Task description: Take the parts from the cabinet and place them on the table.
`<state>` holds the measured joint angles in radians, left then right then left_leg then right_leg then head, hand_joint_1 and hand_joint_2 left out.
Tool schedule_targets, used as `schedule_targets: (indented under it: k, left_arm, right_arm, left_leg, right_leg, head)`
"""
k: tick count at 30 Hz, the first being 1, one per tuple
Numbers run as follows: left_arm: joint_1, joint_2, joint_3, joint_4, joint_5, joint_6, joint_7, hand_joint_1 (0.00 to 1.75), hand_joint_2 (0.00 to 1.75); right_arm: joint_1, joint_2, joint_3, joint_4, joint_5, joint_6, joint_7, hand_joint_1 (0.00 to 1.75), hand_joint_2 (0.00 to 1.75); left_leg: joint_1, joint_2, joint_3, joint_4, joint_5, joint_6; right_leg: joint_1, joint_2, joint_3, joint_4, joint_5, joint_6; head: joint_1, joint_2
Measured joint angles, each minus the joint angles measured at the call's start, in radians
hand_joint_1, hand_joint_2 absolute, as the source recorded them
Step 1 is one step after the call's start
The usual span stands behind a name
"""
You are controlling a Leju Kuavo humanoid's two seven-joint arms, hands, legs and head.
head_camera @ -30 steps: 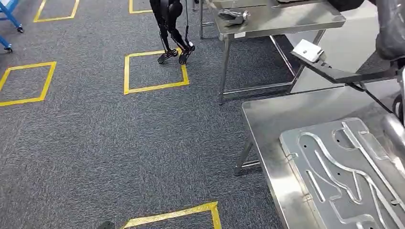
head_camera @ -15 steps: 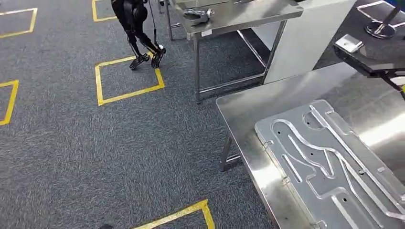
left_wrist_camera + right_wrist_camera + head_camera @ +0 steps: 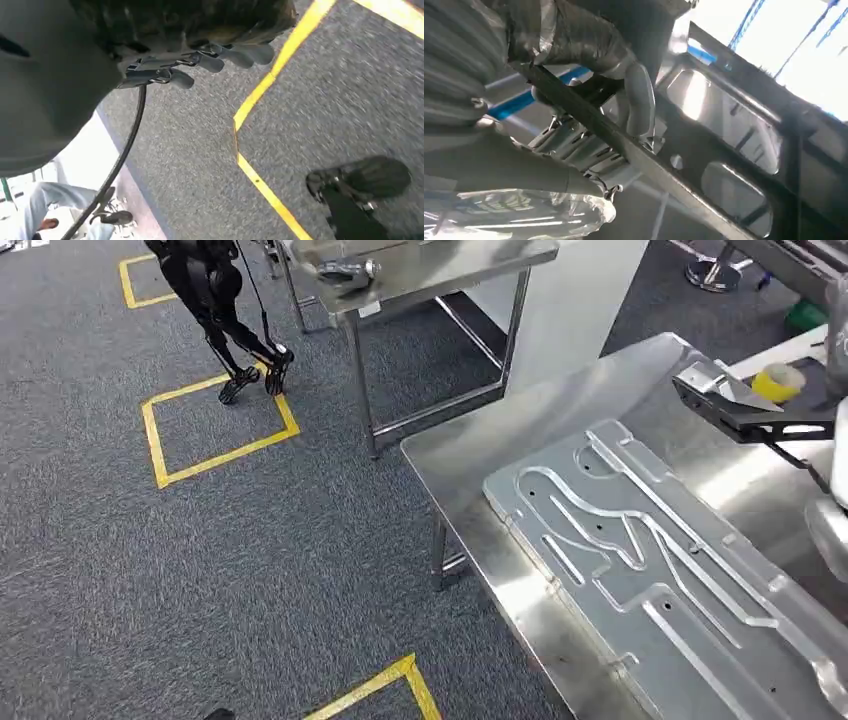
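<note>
1. A dark flat metal part [image 3: 760, 415] is carried at the right edge of the head view, above the steel table [image 3: 480, 455], not yet set down.
2. In the right wrist view the part [image 3: 704, 150] shows ribs and pressed pockets; the right hand [image 3: 624, 115] is wrapped around one rib, thumb across it.
3. Handling, judged: stiff, thin sheet metal, fairly light, smooth and likely slippery. Long overhang means it will tend to swing, so a grip on a rib near the middle is preferred.
4. A large machined plate [image 3: 660, 570] already lies on the table; the part should be lowered beside it, not onto it.
5. A yellow tape roll [image 3: 778, 385] sits just beyond the part.
6. Left hand [image 3: 200, 60] hangs over the carpet, fingers loosely apart, nothing held.
</note>
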<state>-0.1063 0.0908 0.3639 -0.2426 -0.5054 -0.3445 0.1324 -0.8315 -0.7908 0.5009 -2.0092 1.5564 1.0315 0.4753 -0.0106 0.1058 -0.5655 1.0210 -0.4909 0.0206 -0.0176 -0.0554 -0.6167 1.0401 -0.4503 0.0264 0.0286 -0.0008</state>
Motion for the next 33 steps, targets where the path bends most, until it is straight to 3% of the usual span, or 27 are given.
schedule_targets:
  k: [1, 2, 3, 4, 6, 7, 8, 9, 10, 11, 12, 13, 16, 17, 18, 19, 21, 22, 23, 24, 26, 27, 28, 29, 32, 33]
  left_arm:
    - [-0.001, 0.0, 0.0, 0.0, 0.004, 0.003, 0.002, 0.0, 0.0]
    - [-0.002, -0.001, 0.0, 0.0, 0.006, 0.006, 0.003, 0.0, 0.0]
    - [-0.003, -0.002, -0.001, 0.0, 0.01, 0.007, 0.005, 0.0, 0.0]
    - [-0.004, -0.003, -0.001, 0.0, 0.013, 0.008, 0.005, 0.0, 0.0]
    - [-0.001, -0.005, -0.002, 0.0, 0.013, 0.015, 0.009, 0.0, 0.0]
    - [0.001, -0.007, -0.003, 0.0, 0.015, 0.019, 0.012, 0.0, 0.0]
    - [0.001, -0.009, -0.005, 0.0, 0.016, 0.021, 0.015, 0.0, 0.0]
    - [0.001, -0.011, -0.005, 0.0, 0.021, 0.022, 0.018, 0.0, 0.0]
    - [0.001, -0.012, -0.005, 0.0, 0.027, 0.024, 0.018, 0.0, 0.0]
    - [0.001, -0.012, -0.005, 0.0, 0.03, 0.024, 0.018, 0.0, 0.0]
    - [0.0, -0.011, -0.005, 0.0, 0.033, 0.024, 0.018, 0.0, 0.0]
    - [0.0, -0.013, -0.006, 0.0, 0.033, 0.023, 0.018, 0.0, 0.0]
    - [-0.004, -0.013, -0.006, 0.0, 0.038, 0.023, 0.018, 0.0, 0.0]
    - [-0.004, -0.013, -0.006, 0.0, 0.042, 0.024, 0.019, 0.0, 0.0]
    - [-0.005, -0.013, -0.006, 0.0, 0.048, 0.024, 0.019, 0.0, 0.0]
    - [-0.005, -0.013, -0.006, 0.0, 0.048, 0.024, 0.019, 0.0, 0.0]
    - [-0.004, -0.013, -0.006, 0.0, 0.051, 0.023, 0.021, 0.0, 0.0]
    - [-0.003, -0.013, -0.006, 0.0, 0.055, 0.022, 0.025, 0.0, 0.0]
    - [-0.003, -0.013, -0.006, 0.0, 0.058, 0.019, 0.028, 0.0, 0.0]
    - [-0.004, -0.013, -0.006, 0.0, 0.061, 0.019, 0.029, 0.0, 0.0]
    - [-0.007, -0.013, -0.006, 0.0, 0.068, 0.018, 0.03, 0.0, 0.0]
    - [-0.008, -0.013, -0.006, 0.0, 0.068, 0.018, 0.031, 0.0, 0.0]
    - [-0.008, -0.011, -0.006, 0.0, 0.068, 0.019, 0.031, 0.0, 0.0]
    - [-0.009, -0.01, -0.006, 0.0, 0.068, 0.019, 0.032, 0.0, 0.0]
    - [-0.013, -0.01, -0.006, 0.0, 0.069, 0.019, 0.033, 0.0, 0.0]
    - [-0.014, -0.009, -0.006, 0.0, 0.071, 0.019, 0.033, 0.0, 0.0]
  right_arm:
    - [0.002, 0.013, 0.008, -0.004, -0.012, 0.009, 0.007, 1.71, 1.75]
    - [0.004, 0.024, 0.014, -0.008, -0.023, 0.011, 0.012, 1.71, 1.75]
    - [0.005, 0.033, 0.015, -0.013, -0.033, 0.014, 0.02, 1.71, 1.75]
    - [0.007, 0.044, 0.018, -0.013, -0.042, 0.015, 0.028, 1.71, 1.75]
    - [0.024, 0.067, 0.028, -0.011, -0.076, 0.012, 0.046, 1.71, 1.75]
    - [0.039, 0.077, 0.031, -0.008, -0.095, 0.003, 0.051, 1.71, 1.75]
    - [0.054, 0.085, 0.032, -0.003, -0.116, -0.015, 0.055, 1.71, 1.75]
    - [0.065, 0.092, 0.035, 0.006, -0.134, -0.042, 0.055, 1.71, 1.75]
    - [0.07, 0.098, 0.04, 0.013, -0.144, -0.067, 0.055, 1.71, 1.75]
    - [0.072, 0.108, 0.048, 0.019, -0.15, -0.095, 0.055, 1.71, 1.75]
    - [0.076, 0.117, 0.054, 0.024, -0.152, -0.111, 0.056, 1.71, 1.75]
    - [0.079, 0.125, 0.061, 0.028, -0.153, -0.123, 0.057, 1.71, 1.75]
    - [0.1, 0.145, 0.076, 0.042, -0.184, -0.128, 0.056, 1.71, 1.75]
    - [0.107, 0.151, 0.082, 0.047, -0.2, -0.135, 0.056, 1.71, 1.75]
    - [0.115, 0.157, 0.086, 0.052, -0.207, -0.146, 0.056, 1.71, 1.75]
    - [0.115, 0.165, 0.096, 0.061, -0.214, -0.159, 0.056, 1.71, 1.75]
    - [0.122, 0.184, 0.124, 0.081, -0.226, -0.182, 0.055, 1.71, 1.75]
    - [0.134, 0.196, 0.141, 0.096, -0.239, -0.193, 0.05, 1.71, 1.75]
    - [0.146, 0.207, 0.156, 0.114, -0.256, -0.203, 0.046, 1.71, 1.75]
    - [0.155, 0.216, 0.166, 0.127, -0.271, -0.211, 0.043, 1.71, 1.75]
    - [0.165, 0.231, 0.182, 0.147, -0.297, -0.228, 0.041, 1.71, 1.75]
    - [0.165, 0.236, 0.187, 0.154, -0.303, -0.235, 0.041, 1.71, 1.75]
    - [0.165, 0.245, 0.19, 0.163, -0.306, -0.24, 0.041, 1.71, 1.75]
    - [0.168, 0.249, 0.193, 0.169, -0.309, -0.241, 0.042, 1.71, 1.75]
    - [0.174, 0.258, 0.203, 0.187, -0.315, -0.241, 0.043, 1.71, 1.75]
    - [0.174, 0.261, 0.204, 0.189, -0.319, -0.241, 0.044, 1.71, 1.75]
  left_leg:
    - [0.001, 0.013, 0.003, 0.001, 0.0, -0.004]
    - [0.004, 0.008, -0.005, 0.005, -0.011, -0.011]
    - [0.011, -0.045, -0.01, 0.03, -0.033, -0.017]
    - [0.012, -0.078, -0.037, 0.091, -0.072, -0.019]
    - [0.012, -0.094, -0.115, 0.252, -0.138, -0.021]
    - [0.011, -0.095, -0.144, 0.304, -0.147, -0.019]
    - [0.01, -0.096, -0.153, 0.312, -0.134, -0.014]
    - [0.01, -0.098, -0.138, 0.271, -0.099, -0.007]
    - [0.008, -0.103, -0.105, 0.197, -0.054, 0.001]
    - [0.005, -0.123, -0.06, 0.101, -0.007, 0.011]
    - [0.004, -0.174, -0.028, 0.027, 0.009, 0.022]
    - [0.006, -0.184, -0.014, 0.011, 0.008, 0.022]
    - [-0.001, -0.155, -0.013, 0.005, 0.014, 0.023]
    - [0.007, -0.141, -0.005, -0.019, 0.028, 0.026]
    - [0.008, -0.127, -0.002, -0.03, 0.035, 0.029]
    - [0.008, -0.12, -0.003, -0.036, 0.039, 0.033]
    - [0.008, -0.097, -0.007, -0.034, 0.04, 0.035]
    - [0.009, -0.084, -0.01, -0.033, 0.04, 0.035]
    - [0.01, -0.071, -0.012, -0.031, 0.04, 0.034]
    - [0.011, -0.061, -0.015, -0.026, 0.039, 0.033]
    - [0.014, -0.041, -0.02, -0.013, 0.031, 0.022]
    - [0.014, -0.032, -0.021, -0.003, 0.025, 0.015]
    - [0.004, -0.026, -0.025, 0.005, 0.02, 0.008]
    - [0.004, -0.019, -0.025, 0.005, 0.021, 0.006]
    - [0.006, 0.011, -0.018, 0.003, 0.019, -0.008]
    - [0.013, -0.014, -0.025, 0.015, 0.003, -0.017]
  right_leg:
    - [0.0, 0.015, -0.003, 0.0, 0.003, -0.006]
    - [-0.004, 0.025, -0.002, -0.004, 0.007, -0.015]
    - [-0.005, 0.033, -0.004, -0.004, 0.009, -0.02]
    - [-0.005, 0.04, -0.006, -0.004, 0.011, -0.025]
    - [0.0, 0.063, -0.011, -0.004, 0.014, -0.031]
    - [0.003, 0.075, -0.013, -0.004, 0.016, -0.033]
    - [0.006, 0.088, -0.014, -0.004, 0.017, -0.035]
    - [0.008, 0.101, -0.015, -0.004, 0.018, -0.036]
    - [0.01, 0.114, -0.015, -0.004, 0.02, -0.036]
    - [0.01, 0.128, -0.014, -0.004, 0.021, -0.036]
    - [0.005, 0.136, -0.015, -0.004, 0.023, -0.035]
    - [0.01, 0.149, -0.018, -0.003, 0.027, -0.028]
    - [-0.003, 0.179, -0.024, -0.014, 0.039, -0.009]
    - [0.006, 0.179, -0.025, -0.016, 0.04, -0.002]
    - [0.008, 0.127, -0.029, -0.005, 0.024, -0.001]
    - [0.011, 0.086, -0.051, 0.037, -0.013, 0.004]
    - [0.005, 0.067, -0.109, 0.181, -0.086, 0.011]
    - [0.001, 0.064, -0.135, 0.247, -0.106, 0.017]
    - [-0.004, 0.063, -0.139, 0.261, -0.101, 0.021]
    - [-0.008, 0.059, -0.123, 0.234, -0.079, 0.025]
    - [-0.014, 0.034, -0.033, 0.072, -0.002, 0.03]
    - [-0.012, -0.006, 0.002, -0.005, 0.004, 0.03]
    - [0.002, -0.025, 0.012, -0.008, -0.001, 0.019]
    - [0.0, -0.003, 0.007, -0.007, 0.001, 0.007]
    - [-0.001, 0.028, 0.0, -0.011, 0.008, -0.01]
    - [-0.006, 0.035, 0.003, -0.016, 0.013, -0.017]
  head:
    - [0.0, 0.0]
    - [0.0, 0.0]
    - [-0.001, 0.0]
    - [-0.002, 0.0]
    - [-0.002, 0.0]
    - [-0.002, 0.0]
    - [-0.002, 0.0]
    - [-0.002, 0.0]
    - [-0.002, 0.0]
    - [-0.001, 0.0]
    - [-0.002, 0.0]
    - [0.0, 0.0]
    - [-0.004, 0.0]
    - [-0.003, 0.0]
    - [-0.004, 0.0]
    - [0.005, 0.0]
    - [0.005, 0.0]
    - [0.006, 0.0]
    - [0.005, 0.0]
    - [0.006, 0.0]
    - [0.005, 0.0]
    - [0.006, 0.0]
    - [0.006, 0.0]
    - [0.004, 0.0]
    - [0.005, 0.0]
    - [0.004, 0.0]
